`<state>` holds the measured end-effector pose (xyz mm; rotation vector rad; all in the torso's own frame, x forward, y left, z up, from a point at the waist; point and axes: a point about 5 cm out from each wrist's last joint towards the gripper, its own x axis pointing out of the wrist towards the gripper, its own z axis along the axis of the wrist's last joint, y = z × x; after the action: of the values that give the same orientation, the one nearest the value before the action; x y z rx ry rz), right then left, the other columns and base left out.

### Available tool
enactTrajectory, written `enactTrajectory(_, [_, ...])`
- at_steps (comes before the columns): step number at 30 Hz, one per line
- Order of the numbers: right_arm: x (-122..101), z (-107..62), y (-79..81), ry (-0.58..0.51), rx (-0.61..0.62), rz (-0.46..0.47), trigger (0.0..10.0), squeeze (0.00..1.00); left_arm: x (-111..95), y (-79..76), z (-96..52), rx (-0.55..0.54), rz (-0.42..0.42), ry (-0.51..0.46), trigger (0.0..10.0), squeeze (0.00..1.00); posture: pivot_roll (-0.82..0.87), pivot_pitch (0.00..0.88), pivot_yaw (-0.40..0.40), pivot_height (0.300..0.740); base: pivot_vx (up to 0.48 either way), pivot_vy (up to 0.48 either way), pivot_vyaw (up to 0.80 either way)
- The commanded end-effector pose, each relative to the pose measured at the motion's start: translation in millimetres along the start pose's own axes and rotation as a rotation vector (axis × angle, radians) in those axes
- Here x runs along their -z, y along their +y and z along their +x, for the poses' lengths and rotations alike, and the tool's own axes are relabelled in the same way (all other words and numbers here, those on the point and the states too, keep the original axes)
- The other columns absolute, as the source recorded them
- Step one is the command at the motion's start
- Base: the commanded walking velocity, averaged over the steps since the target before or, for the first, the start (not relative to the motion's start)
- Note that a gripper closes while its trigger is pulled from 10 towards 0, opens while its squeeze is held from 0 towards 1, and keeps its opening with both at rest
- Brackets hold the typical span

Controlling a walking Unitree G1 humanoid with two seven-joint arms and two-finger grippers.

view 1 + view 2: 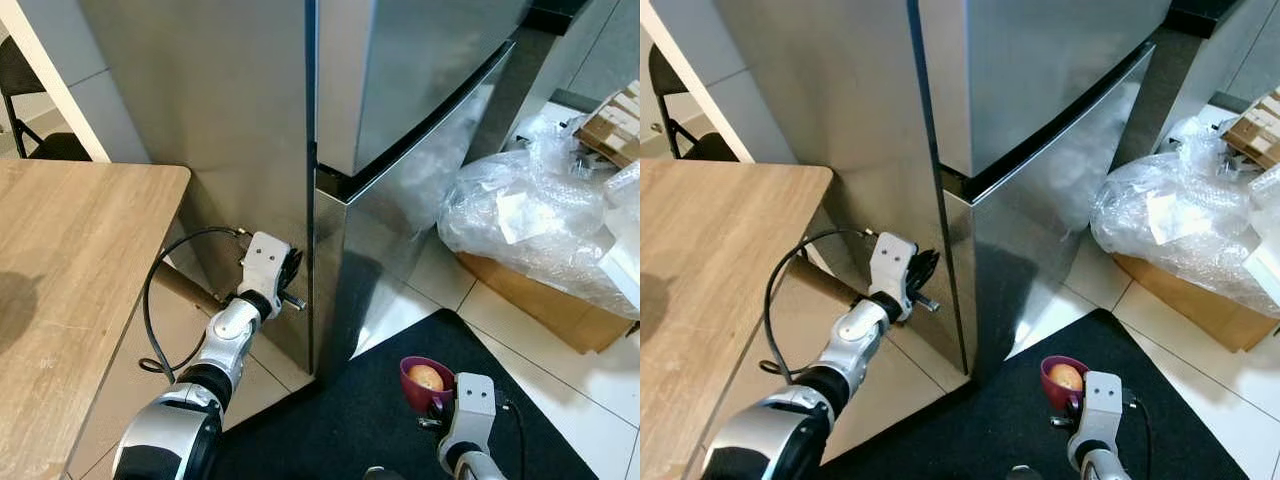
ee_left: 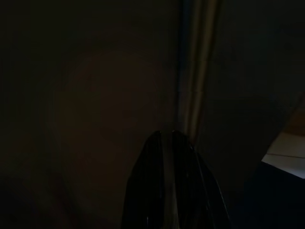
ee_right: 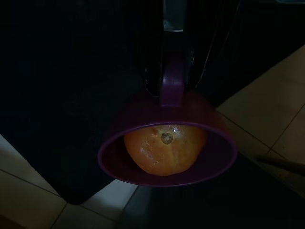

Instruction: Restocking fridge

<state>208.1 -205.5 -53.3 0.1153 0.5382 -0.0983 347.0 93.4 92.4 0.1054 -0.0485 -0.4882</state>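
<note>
Left gripper (image 1: 290, 283): fingers closed together, holding nothing, tips set against the near corner of the fridge (image 1: 260, 150), right at the vertical seam where the lower door (image 1: 390, 250) meets the side panel. The left wrist view is very dark; you can make out the two black fingers (image 2: 171, 191) pressed flat together and a pale vertical strip just beyond them, probably the door edge, though the gloom leaves that uncertain.

The relation to watch: the seam runs upright, and the door face lies to the right of the fingertips while the side panel lies to the left. Your left arm is the nearer one to that edge, by a good margin. The door looks fully closed, so restocking has not begun.

Right gripper (image 3: 174, 71): clamped on the handle of a purple cup (image 1: 422, 383), held low over the dark mat (image 1: 340, 420), near and to the right of the fridge corner. An orange (image 3: 164, 149) sits inside the cup, stem end facing the wrist camera. The cup's mouth tilts, so the orange rests against the lower wall.

Farther right: a cardboard box (image 1: 545, 305) heaped with clear plastic wrap (image 1: 530, 220). Left: a wooden table (image 1: 70, 280), with a black chair (image 1: 35, 110) beyond it.
</note>
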Motion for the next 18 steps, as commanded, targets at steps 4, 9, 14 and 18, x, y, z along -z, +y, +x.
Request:
enactTrajectory(4, [3.9,-4.7,-4.5,-0.012,0.014,0.005,10.0,0.0,0.0,-10.3,5.5,0.027,-0.028,0.018,10.0,0.0,-0.2,0.199,0.06,0.74,0.0,0.0,0.0])
enactTrajectory(9, [4.7,-5.3,-5.3,-0.011,0.018,0.005,10.0,0.0,-2.0,-14.7,8.1,0.052,-0.023,0.015,10.0,0.0,-0.2,0.198,0.062,0.74,0.0,0.0,0.0])
enactTrajectory(14, [4.3,-5.1,-5.6,-0.011,0.02,0.005,10.0,0.0,-3.0,-14.4,9.1,0.055,-0.006,0.018,10.0,0.0,-0.2,0.199,0.064,0.74,0.0,0.0,0.0])
enactTrajectory(18, [3.5,-4.7,-5.7,-0.014,0.021,0.005,10.0,0.0,-4.5,-13.3,10.1,0.051,-0.005,0.017,10.0,0.0,-0.2,0.202,0.065,0.74,0.0,0.0,0.0])
